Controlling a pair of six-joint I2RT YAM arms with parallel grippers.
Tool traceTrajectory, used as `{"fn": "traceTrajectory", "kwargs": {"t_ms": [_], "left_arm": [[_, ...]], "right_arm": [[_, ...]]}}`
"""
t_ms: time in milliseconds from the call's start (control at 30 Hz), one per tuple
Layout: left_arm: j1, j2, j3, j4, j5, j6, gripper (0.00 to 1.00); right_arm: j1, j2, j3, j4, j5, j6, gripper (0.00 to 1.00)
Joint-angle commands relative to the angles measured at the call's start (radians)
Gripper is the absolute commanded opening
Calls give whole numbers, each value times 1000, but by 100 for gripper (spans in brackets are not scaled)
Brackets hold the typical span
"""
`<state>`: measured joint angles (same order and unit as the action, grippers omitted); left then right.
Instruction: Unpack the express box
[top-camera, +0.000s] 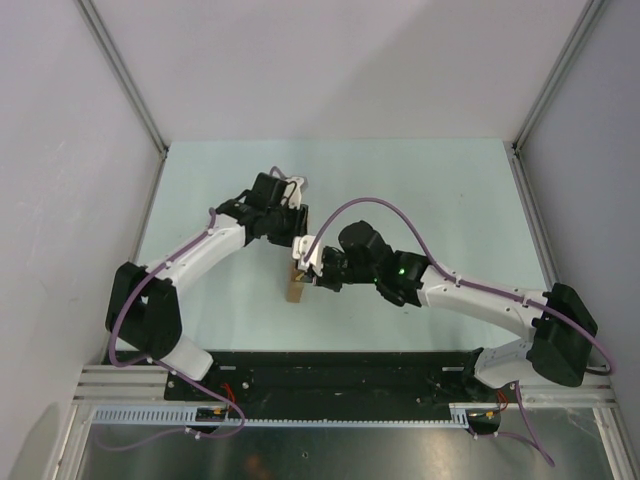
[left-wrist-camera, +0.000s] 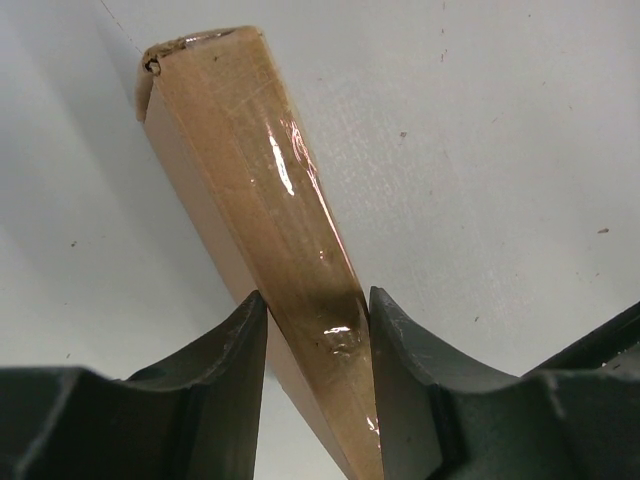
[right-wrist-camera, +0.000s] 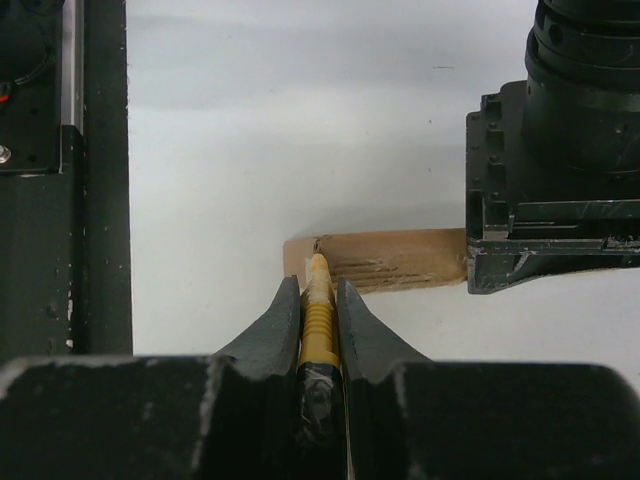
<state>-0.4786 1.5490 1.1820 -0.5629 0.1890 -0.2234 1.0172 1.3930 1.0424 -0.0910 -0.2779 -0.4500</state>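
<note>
The express box (top-camera: 295, 284), brown cardboard with glossy tape, is held above the table. In the left wrist view the box (left-wrist-camera: 250, 170) runs away from the camera. My left gripper (left-wrist-camera: 318, 320) is shut on its near end. In the right wrist view the box (right-wrist-camera: 390, 258) lies crosswise ahead. My right gripper (right-wrist-camera: 318, 295) is shut on the yellow-black utility knife (right-wrist-camera: 318, 320). The knife tip touches the box's left end, at a notch in the top edge. In the top view my left gripper (top-camera: 296, 242) is behind the box and my right gripper (top-camera: 312, 272) is to its right.
The pale green table (top-camera: 420, 190) lies inside white walls. A black base rail (top-camera: 330, 380) runs along the near edge and also shows in the right wrist view (right-wrist-camera: 60, 170). The left arm's wrist block (right-wrist-camera: 555, 180) is at the right of that view.
</note>
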Motion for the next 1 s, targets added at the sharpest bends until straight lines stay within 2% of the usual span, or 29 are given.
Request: {"fn": "traceTrajectory", "kwargs": {"t_ms": [0, 333, 500, 833, 967], "left_arm": [[17, 65, -48, -115, -184, 118, 0], [17, 68, -45, -123, -203, 122, 0], [17, 65, -39, -123, -201, 118, 0], [15, 63, 21, -124, -125, 113, 1], [15, 51, 39, -124, -88, 116, 4]], "right_arm": [[-26, -18, 4, -171, 49, -44, 0], [-72, -84, 2, -259, 40, -72, 0], [-80, -97, 4, -245, 72, -56, 0], [-112, -216, 2, -3, 66, 137, 0], [-134, -218, 2, 5, 152, 232, 0]]}}
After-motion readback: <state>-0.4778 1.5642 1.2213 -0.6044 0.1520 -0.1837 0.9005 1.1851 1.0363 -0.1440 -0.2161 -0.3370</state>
